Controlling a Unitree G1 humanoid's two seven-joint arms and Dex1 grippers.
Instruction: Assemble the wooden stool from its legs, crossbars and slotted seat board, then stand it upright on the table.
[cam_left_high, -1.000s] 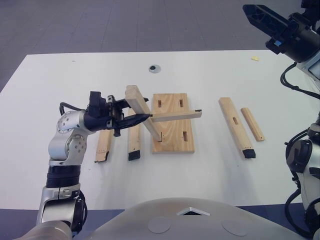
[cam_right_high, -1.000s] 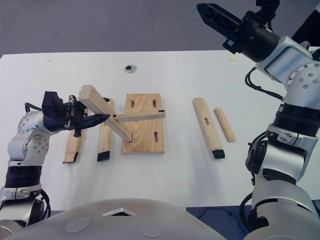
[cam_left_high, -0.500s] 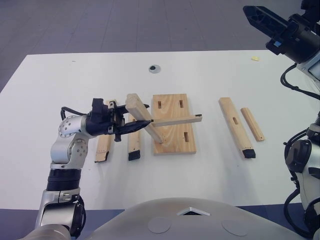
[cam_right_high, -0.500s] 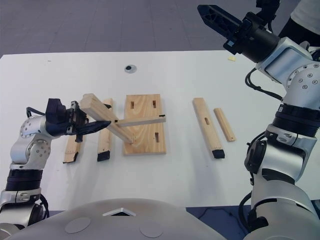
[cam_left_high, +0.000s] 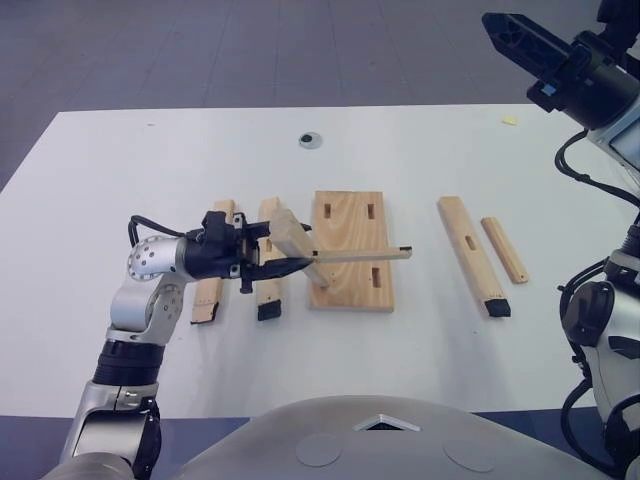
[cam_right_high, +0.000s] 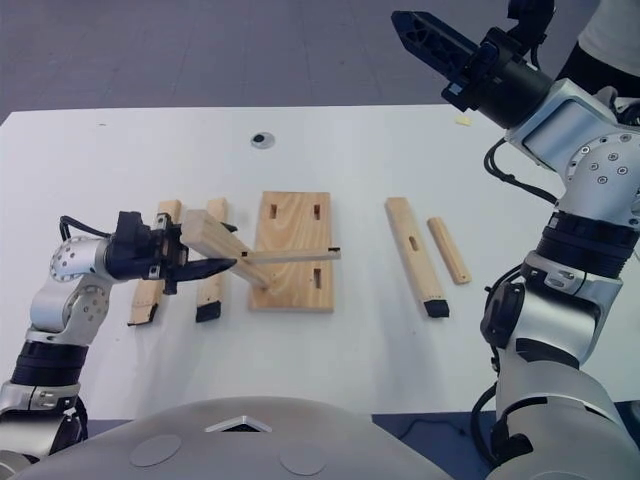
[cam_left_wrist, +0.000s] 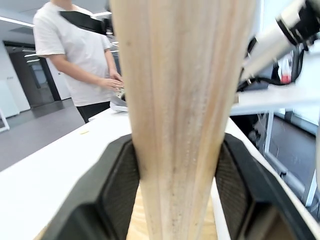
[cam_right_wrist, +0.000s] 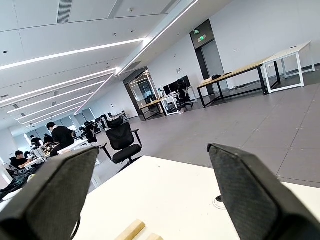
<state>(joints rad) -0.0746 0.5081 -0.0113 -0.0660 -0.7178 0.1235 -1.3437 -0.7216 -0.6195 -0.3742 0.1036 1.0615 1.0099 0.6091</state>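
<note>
My left gripper (cam_left_high: 284, 263) is shut on a wooden leg (cam_left_high: 291, 238) that slants up just left of the slotted seat board (cam_left_high: 348, 222). A thin crossbar (cam_left_high: 365, 256) sticks out of that leg and reaches rightward over the board's middle. In the left wrist view the leg (cam_left_wrist: 184, 115) stands between the black finger pads (cam_left_wrist: 119, 196). Two more legs (cam_left_high: 208, 288) (cam_left_high: 268, 296) lie flat under the left arm. At the right lie another leg (cam_left_high: 472, 255) and a short crossbar (cam_left_high: 504, 248). My right gripper (cam_left_high: 512, 36) is held high over the table's far right corner, open and empty, its fingers (cam_right_wrist: 252, 202) wide apart.
A small dark round disc (cam_left_high: 310, 140) sits at the back middle of the white table (cam_left_high: 420, 350), and a yellow scrap (cam_left_high: 510, 119) lies near the far right edge. The front of the table is bare. A person stands beyond the table in the left wrist view.
The left gripper has come down and moved right with the leg. The leg's lower end and the crossbar now sit lower over the seat board. The right arm has kept still.
</note>
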